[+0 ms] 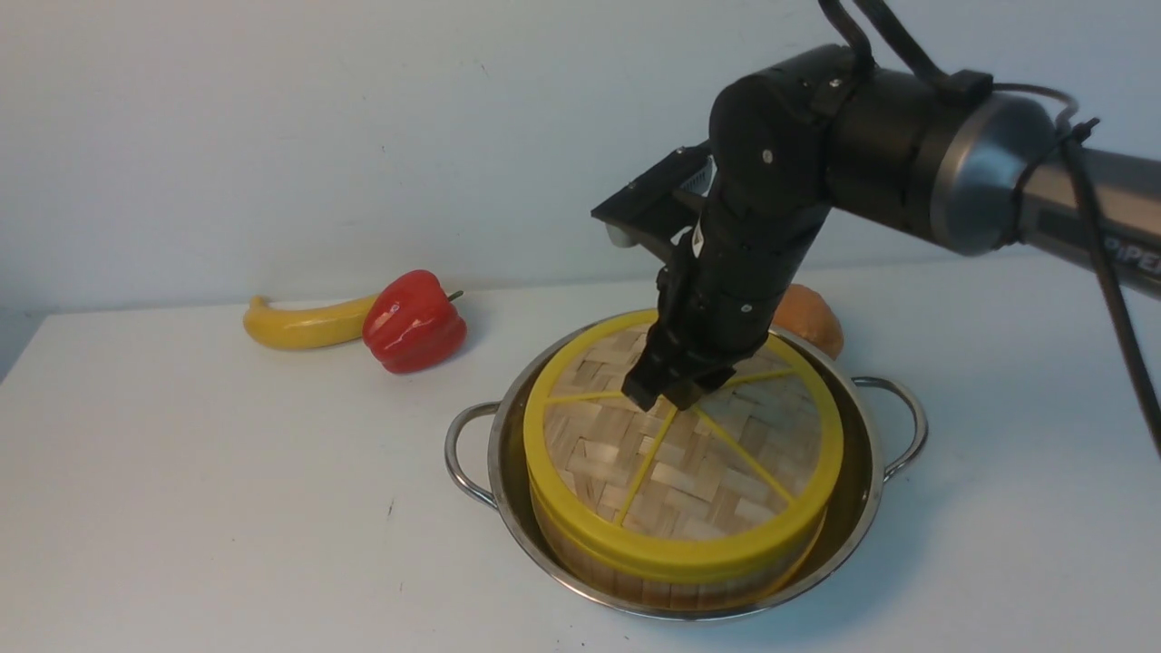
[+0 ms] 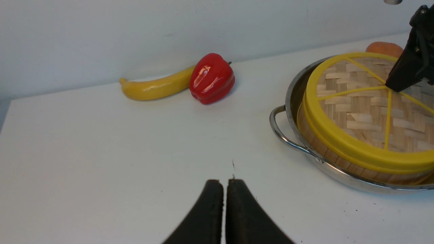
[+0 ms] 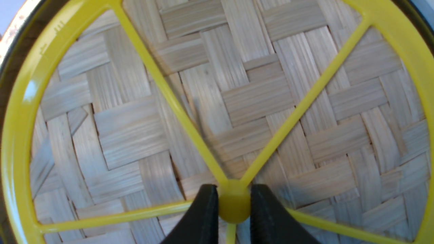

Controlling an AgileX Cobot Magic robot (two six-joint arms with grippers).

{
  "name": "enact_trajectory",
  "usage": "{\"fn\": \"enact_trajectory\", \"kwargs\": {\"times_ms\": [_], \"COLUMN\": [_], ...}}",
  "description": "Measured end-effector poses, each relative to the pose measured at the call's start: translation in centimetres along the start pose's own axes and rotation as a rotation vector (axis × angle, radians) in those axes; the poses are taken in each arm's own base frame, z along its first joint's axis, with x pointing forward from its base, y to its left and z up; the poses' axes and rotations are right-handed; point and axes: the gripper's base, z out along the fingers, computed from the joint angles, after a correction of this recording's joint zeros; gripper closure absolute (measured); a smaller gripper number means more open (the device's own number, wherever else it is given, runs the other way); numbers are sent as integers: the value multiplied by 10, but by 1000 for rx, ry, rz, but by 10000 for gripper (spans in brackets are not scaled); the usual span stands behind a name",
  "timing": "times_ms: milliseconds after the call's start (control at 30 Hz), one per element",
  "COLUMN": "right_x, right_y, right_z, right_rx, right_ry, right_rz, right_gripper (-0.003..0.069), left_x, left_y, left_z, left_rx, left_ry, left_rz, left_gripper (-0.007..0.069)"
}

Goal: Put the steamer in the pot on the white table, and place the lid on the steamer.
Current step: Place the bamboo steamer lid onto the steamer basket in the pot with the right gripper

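I have the right gripper point(image 3: 234, 206) pinched on the yellow centre knob of the lid point(image 1: 685, 449), jaws pressed against the knob's two sides. The lid lies on the steamer point(image 1: 676, 580), yellow rim over yellow rim, and the steamer sits inside the pot point(image 1: 857, 535) on the white table point(image 1: 227, 508), near the middle and a little right. Left gripper point(image 2: 223, 203) hangs over bare table to the left of the pot, jaws together, holding nothing. My judgement: the step in hand is seating and letting go. I'd check the lid's rim is flush all round before opening, then part the jaws only enough to clear the knob and lift straight up, so the spokes aren't dragged and the lid doesn't skew. Hard to read: the far rim of the lid is behind the right arm in the front view, so I cannot confirm it sits level there. The steamer's contents are fully covered. An orange, rounded thing point(image 1: 812, 317) just beyond the pot is mostly hidden; I cannot name it. Banana point(image 1: 304, 325) and red pepper point(image 1: 414, 322) lie touching at far left, well apart from the pot.
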Motion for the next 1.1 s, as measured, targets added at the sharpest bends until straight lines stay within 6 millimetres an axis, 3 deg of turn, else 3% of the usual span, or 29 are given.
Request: {"fn": "enact_trajectory", "kwargs": {"times_ms": [733,833,1100], "right_x": [0,0,0], "right_y": [0,0,1], "right_z": [0,0,0], "right_rx": [-1,-2,-9], "right_ry": [0,0,-3], "right_rz": [3,4,13], "right_gripper": [524,472,185], "left_x": [0,0,0], "left_y": [0,0,0], "left_z": [0,0,0], "left_rx": [0,0,0], "left_ry": [0,0,0], "left_rz": [0,0,0], "left_gripper": [615,615,615]}}
